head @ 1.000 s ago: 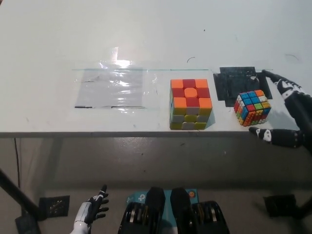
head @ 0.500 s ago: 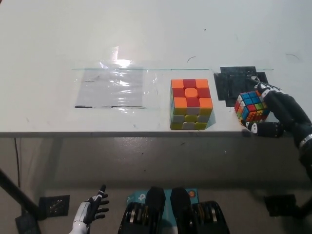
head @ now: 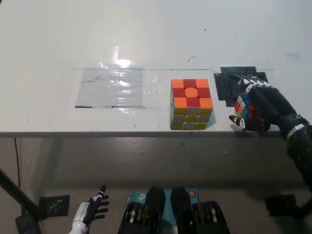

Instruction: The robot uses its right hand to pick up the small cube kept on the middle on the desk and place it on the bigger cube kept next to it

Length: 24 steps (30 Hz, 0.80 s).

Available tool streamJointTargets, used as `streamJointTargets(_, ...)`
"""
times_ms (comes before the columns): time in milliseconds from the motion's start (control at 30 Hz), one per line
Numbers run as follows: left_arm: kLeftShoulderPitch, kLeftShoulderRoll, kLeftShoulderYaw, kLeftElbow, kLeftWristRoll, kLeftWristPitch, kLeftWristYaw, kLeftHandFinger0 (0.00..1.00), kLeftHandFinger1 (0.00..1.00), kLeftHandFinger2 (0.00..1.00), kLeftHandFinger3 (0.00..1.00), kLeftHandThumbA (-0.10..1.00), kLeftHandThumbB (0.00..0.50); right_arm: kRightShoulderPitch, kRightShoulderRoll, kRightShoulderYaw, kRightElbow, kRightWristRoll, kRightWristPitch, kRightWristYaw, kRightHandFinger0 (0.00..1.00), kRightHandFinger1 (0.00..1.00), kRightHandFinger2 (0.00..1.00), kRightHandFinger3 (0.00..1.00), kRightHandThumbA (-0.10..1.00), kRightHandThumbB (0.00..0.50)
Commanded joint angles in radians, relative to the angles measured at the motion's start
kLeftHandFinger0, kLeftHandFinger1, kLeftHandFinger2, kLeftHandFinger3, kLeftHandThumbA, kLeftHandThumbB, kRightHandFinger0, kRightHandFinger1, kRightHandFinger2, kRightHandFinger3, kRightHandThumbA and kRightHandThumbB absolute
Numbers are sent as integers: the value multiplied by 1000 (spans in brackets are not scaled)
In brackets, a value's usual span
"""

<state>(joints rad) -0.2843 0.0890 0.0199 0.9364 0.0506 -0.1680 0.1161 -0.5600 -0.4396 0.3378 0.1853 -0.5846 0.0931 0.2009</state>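
At the bottom left of the frame, below the desk's edge, the white left hand [head: 91,211] rested with its fingers spread apart and nothing in it. Higher up, at the right of the frame near the white desk's [head: 146,34] front edge, the black right hand [head: 263,107] was wrapped over the small cube [head: 243,107], its fingers closed around the top and right side so that only the cube's left faces showed; whether the cube touched the desk could not be told. Left of it and apart from it, at the middle of the frame, stood the bigger cube [head: 190,103], its top orange and red. Just behind the small cube lay a black square patch [head: 229,83], and farther left a sheet of clear plastic [head: 112,87] lay flat on the desk.
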Motion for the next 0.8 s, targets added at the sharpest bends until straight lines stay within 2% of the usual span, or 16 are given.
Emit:
streamJointTargets(0, -20, 18, -5, -17, 13, -32, 8, 835, 757, 791, 755, 899, 83, -48, -1, 5, 47, -54, -68, -66, 1000, 1000, 1000, 1000, 690, 485)
streamJointTargets(33, -24, 18, -6, -20, 14, -30, 6, 842, 767, 807, 765, 903, 76, -51, -3, 5, 67, -56, -76, -76, 1000, 1000, 1000, 1000, 691, 491)
streamJointTargets(67, -24, 17, -5, -24, 13, -28, 6, 788, 722, 756, 700, 898, 69, -50, -3, 5, 81, -62, -73, -78, 1000, 1000, 1000, 1000, 684, 487)
streamJointTargets(133, -27, 17, -4, -21, 12, -36, 6, 784, 715, 755, 713, 898, 81, -56, -5, 2, 103, -63, -87, -85, 1000, 1000, 1000, 1000, 661, 486)
streamJointTargets(167, -27, 16, -1, -19, 7, -42, 4, 758, 690, 724, 681, 889, 89, -55, -10, -1, 119, -61, -92, -87, 1000, 1000, 1000, 1000, 609, 475)
streamJointTargets(233, -28, 17, -3, -15, 9, -51, 5, 792, 720, 744, 696, 893, 88, -48, -15, -10, 130, -51, -95, -85, 1000, 1000, 1000, 1000, 578, 467)
streamJointTargets(267, -28, 17, -2, -13, 9, -50, 4, 864, 784, 788, 741, 895, 101, -44, -22, -10, 132, -56, -99, -86, 1000, 1000, 1000, 1000, 592, 464)
streamJointTargets(300, -29, 15, 5, -14, -3, -51, -1, 806, 745, 753, 705, 878, 99, -44, -28, -11, 137, -57, -102, -83, 1000, 1000, 1000, 1000, 595, 457)
streamJointTargets(400, -29, 14, 5, -22, 1, -43, 7, 773, 714, 749, 711, 880, 88, -43, -41, -15, 160, -59, -122, -96, 1000, 1000, 1000, 1000, 554, 444)
streamJointTargets(467, -32, 12, 6, -22, -1, -36, 6, 775, 716, 748, 713, 871, 78, -40, -57, -15, 176, -64, -130, -97, 1000, 1000, 1000, 1000, 558, 436)
streamJointTargets(600, -37, 8, 9, -21, -4, -34, 8, 776, 715, 740, 704, 863, 84, -40, -67, -20, 211, -61, -159, -116, 1000, 1000, 1000, 1000, 483, 424)
streamJointTargets(667, -37, 11, 3, -25, 3, -33, 4, 757, 697, 722, 676, 892, 89, -48, -68, -11, 232, -67, -161, -110, 1000, 1000, 1000, 1000, 435, 387)
streamJointTargets(733, -39, 9, 3, -28, 4, -28, 9, 816, 748, 763, 713, 893, 85, -54, -68, -5, 245, -67, -169, -105, 1000, 1000, 1000, 1000, 464, 378)
streamJointTargets(767, -40, 8, 8, -28, -3, -28, 5, 756, 708, 753, 701, 874, 87, -56, -67, -1, 245, -65, -168, -92, 979, 1000, 1000, 1000, 468, 373)
